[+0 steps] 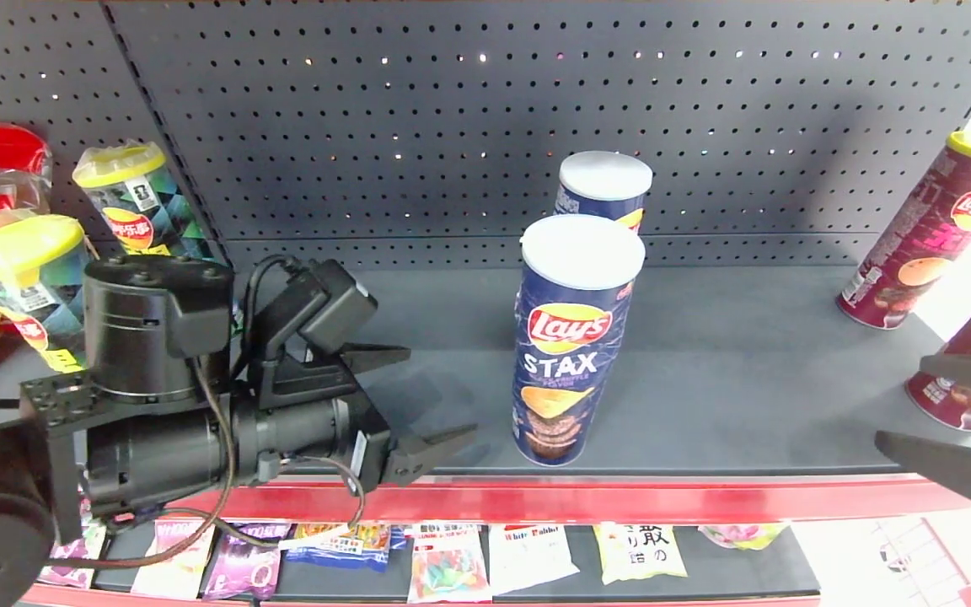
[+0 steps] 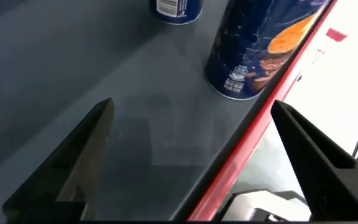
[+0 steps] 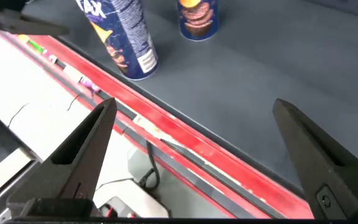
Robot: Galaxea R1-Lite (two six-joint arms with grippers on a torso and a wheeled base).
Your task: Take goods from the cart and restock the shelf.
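Observation:
Two blue chip cans with white lids stand upright on the dark grey shelf (image 1: 747,388). The front can (image 1: 576,337) is near the shelf's red edge, and the back can (image 1: 604,190) is close behind it by the pegboard wall. My left gripper (image 1: 439,392) hovers open and empty just left of the front can, over the shelf's front edge. The left wrist view shows that gripper (image 2: 191,109) with the front can (image 2: 253,50) ahead of it. My right gripper (image 1: 903,403) is open and empty at the shelf's right end. In its wrist view the right gripper (image 3: 194,106) spans the red edge, with the front can (image 3: 126,37) farther off.
Two maroon cans (image 1: 924,244) (image 1: 970,371) stand at the shelf's right end, close to my right gripper. Yellow-lidded cans (image 1: 136,202) (image 1: 26,278) and red bags fill the left end. Bare shelf lies between the blue and maroon cans. Snack packets (image 1: 452,561) lie on the lower shelf.

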